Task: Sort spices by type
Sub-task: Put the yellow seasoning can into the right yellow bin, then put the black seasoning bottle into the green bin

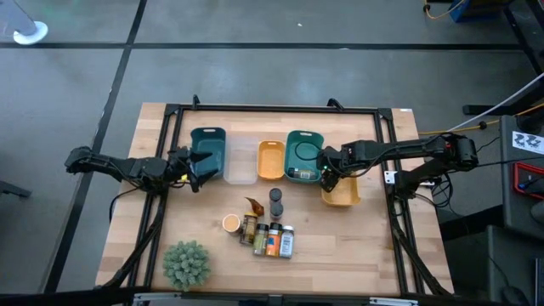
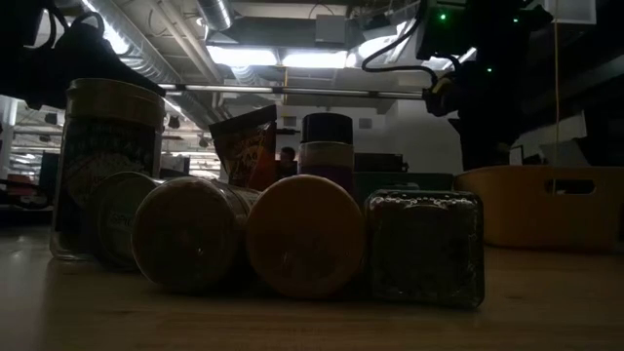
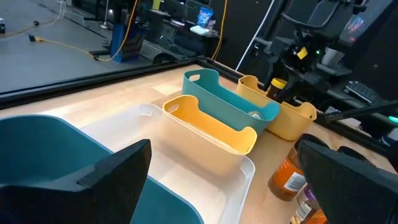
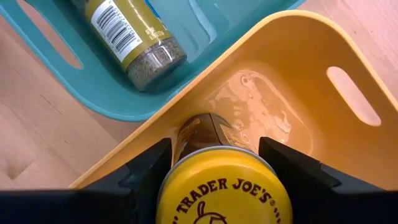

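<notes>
My right gripper (image 4: pixel 217 167) is shut on a spice jar with a yellow "Trader Joe's" lid (image 4: pixel 224 193), over the orange tray (image 1: pixel 347 195) at the table's right. Another jar with a yellow-green label (image 4: pixel 134 37) lies on its side in the teal tray (image 4: pixel 205 25) next to it. Several more spice jars (image 1: pixel 265 234) and a brown-orange packet (image 1: pixel 254 206) stand clustered near the table's middle front. My left gripper (image 1: pixel 197 166) hovers open over the left teal tray (image 1: pixel 208 144), touching nothing. My right gripper holds the yellow-lidded jar pinched between its two fingers (image 4: pixel 146 168), one on each side of the jar just below the lid (image 4: pixel 186 140). The fingers come from above, pointing down along the jar. The jar stands lid-up inside the orange tray; whether its bottom rests on the tray floor I cannot tell.
Five trays stand in a row across the table's middle: teal, clear (image 1: pixel 240 161), orange (image 1: pixel 270 160), teal (image 1: pixel 303 153), orange. A green bushy plant (image 1: pixel 187 263) sits at the near left. A black frame (image 1: pixel 280 109) borders the work area.
</notes>
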Robot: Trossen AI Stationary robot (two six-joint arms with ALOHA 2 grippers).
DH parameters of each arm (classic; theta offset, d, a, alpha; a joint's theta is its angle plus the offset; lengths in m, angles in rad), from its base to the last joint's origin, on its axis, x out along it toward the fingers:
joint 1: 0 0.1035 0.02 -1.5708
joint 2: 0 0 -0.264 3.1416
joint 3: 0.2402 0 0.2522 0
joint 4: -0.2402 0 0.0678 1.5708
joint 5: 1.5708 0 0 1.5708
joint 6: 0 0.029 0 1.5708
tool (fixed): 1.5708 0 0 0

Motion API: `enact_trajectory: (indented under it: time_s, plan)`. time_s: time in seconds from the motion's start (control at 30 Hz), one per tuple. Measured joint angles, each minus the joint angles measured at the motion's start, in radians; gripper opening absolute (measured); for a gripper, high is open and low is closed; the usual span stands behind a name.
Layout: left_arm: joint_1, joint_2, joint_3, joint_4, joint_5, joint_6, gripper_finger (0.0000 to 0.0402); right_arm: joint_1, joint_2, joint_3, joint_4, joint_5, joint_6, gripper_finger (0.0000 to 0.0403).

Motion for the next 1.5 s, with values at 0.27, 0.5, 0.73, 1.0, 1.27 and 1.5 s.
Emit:
enact_trajectory:
  time_s: [0.27, 0.5, 0.73, 1.0, 1.27, 1.5]
  plan:
    - [0.0, 0.0, 0.0, -0.001, 0.0, 0.0, 0.0389, 0.0, 0.0, 0.0, -0.003, -0.015, -0.028, 0.0253]
    - [0.0, 0.0, 0.0, -0.001, 0.0, 0.007, 0.0389, 0.0, -0.001, 0.0, -0.003, -0.025, -0.042, 0.0325]
    - [0.0, 0.0, 0.0, -0.002, 0.0, 0.008, 0.0389, 0.0, -0.046, 0.0, -0.003, -0.072, -0.054, 0.037]
    - [0.0, 0.0, 0.0, -0.002, 0.0, 0.009, 0.0389, 0.0, -0.135, 0.0, 0.054, -0.071, -0.051, 0.0368]
    - [0.0, 0.0, 0.0, -0.002, 0.0, 0.007, 0.0389, 0.0, -0.197, 0.0, 0.278, -0.072, -0.054, 0.0367]
    - [0.0, 0.0, 0.0, -0.002, 0.0, 0.007, 0.0389, 0.001, -0.176, 0.0, 0.471, -0.243, -0.202, 0.0367]
